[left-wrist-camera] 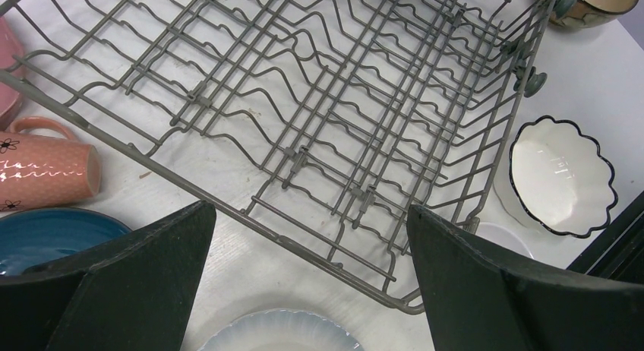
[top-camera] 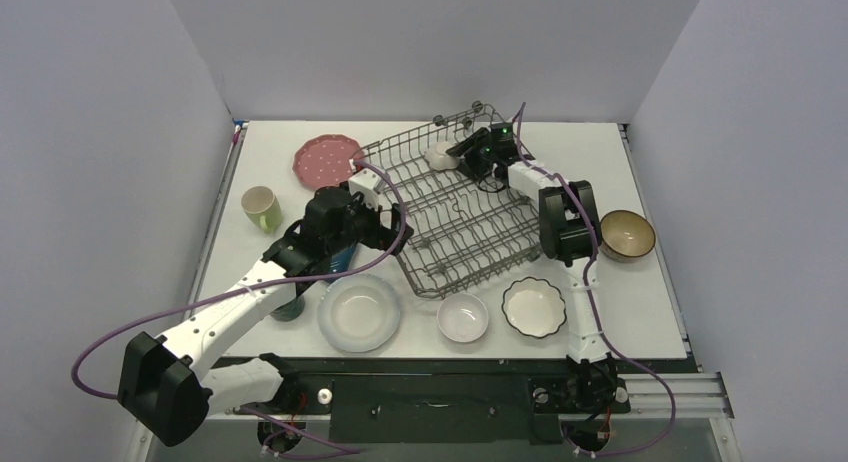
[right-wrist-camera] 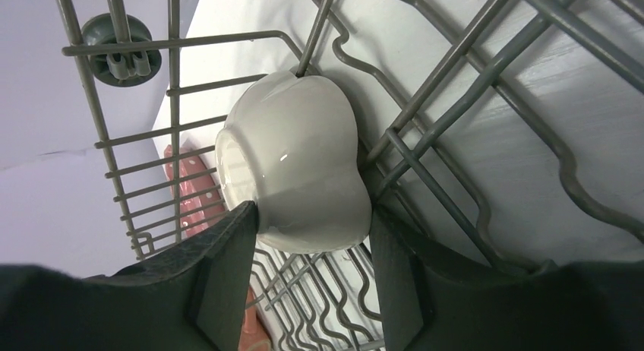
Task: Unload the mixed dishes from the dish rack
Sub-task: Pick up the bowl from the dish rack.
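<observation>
While the dish rack [top-camera: 455, 217] lies slantwise across the middle of the counter [top-camera: 600, 147], with one knobbed corner close to the far edge, the right gripper [right-wrist-camera: 311, 209] reaches into that far corner of the rack. Its fingers [right-wrist-camera: 220, 283] press on either side of a small white bowl [right-wrist-camera: 292, 161], which is tipped on its side against the wire wall. The left gripper [left-wrist-camera: 307, 214] hangs over the rack's rim on the side toward the near left corner, jaws spread wide and holding nothing.

Along the near edge a white plate [top-camera: 359, 312], a plain white bowl [top-camera: 463, 317] and a scalloped bowl [top-camera: 533, 307] sit just clear of the rack. A brown bowl [top-camera: 627, 234] stands near the right edge. A pink dotted plate [top-camera: 326, 160] and a light-green cup [top-camera: 262, 208] sit toward the far left corner. Bare counter shows at the far right corner and in a strip along the right edge.
</observation>
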`<state>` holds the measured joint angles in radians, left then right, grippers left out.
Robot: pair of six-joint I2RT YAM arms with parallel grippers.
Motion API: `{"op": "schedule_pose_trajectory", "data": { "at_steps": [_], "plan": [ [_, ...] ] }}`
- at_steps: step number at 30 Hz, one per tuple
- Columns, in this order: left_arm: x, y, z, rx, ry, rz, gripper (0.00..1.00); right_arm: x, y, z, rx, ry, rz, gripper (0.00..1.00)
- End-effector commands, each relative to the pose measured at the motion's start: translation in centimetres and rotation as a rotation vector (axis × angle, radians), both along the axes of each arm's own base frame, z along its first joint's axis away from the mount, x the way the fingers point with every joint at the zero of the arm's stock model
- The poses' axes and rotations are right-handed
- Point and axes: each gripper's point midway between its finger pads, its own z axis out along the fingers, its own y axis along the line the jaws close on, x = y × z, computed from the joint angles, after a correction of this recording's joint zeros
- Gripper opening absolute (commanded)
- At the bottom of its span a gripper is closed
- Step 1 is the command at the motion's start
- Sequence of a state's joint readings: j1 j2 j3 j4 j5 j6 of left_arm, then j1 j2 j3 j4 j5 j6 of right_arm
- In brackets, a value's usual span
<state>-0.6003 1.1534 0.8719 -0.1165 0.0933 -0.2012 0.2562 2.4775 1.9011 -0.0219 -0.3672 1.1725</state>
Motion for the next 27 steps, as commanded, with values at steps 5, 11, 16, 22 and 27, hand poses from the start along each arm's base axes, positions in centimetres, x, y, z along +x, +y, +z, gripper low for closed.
{"op": "schedule_pose_trajectory", "data": {
  "at_steps": [5,11,16,22,27],
  "plan": [
    [0.1,0.4,1.9,-0.04,-0.052,0.016,0.96,0.8,0.3,9.2,0.073,-0.188,0.0,0.37],
    [0.1,0.3,2.1,-0.046,-0.055,0.015,0.96,0.3,0.3,11.2,0.088,-0.217,0.005,0.35],
    [0.2,0.2,2.7,-0.087,-0.052,0.023,0.96,-0.1,0.3,12.5,0.082,-0.245,0.021,0.33],
    [1.2,-0.7,5.1,-0.279,-0.058,0.024,0.96,-1.1,0.0,13.5,0.054,-0.27,0.038,0.31],
    [3.4,-1.1,5.9,-0.53,0.027,0.067,0.96,-3.0,0.1,14.5,0.061,-0.279,0.072,0.31]
  ]
}}
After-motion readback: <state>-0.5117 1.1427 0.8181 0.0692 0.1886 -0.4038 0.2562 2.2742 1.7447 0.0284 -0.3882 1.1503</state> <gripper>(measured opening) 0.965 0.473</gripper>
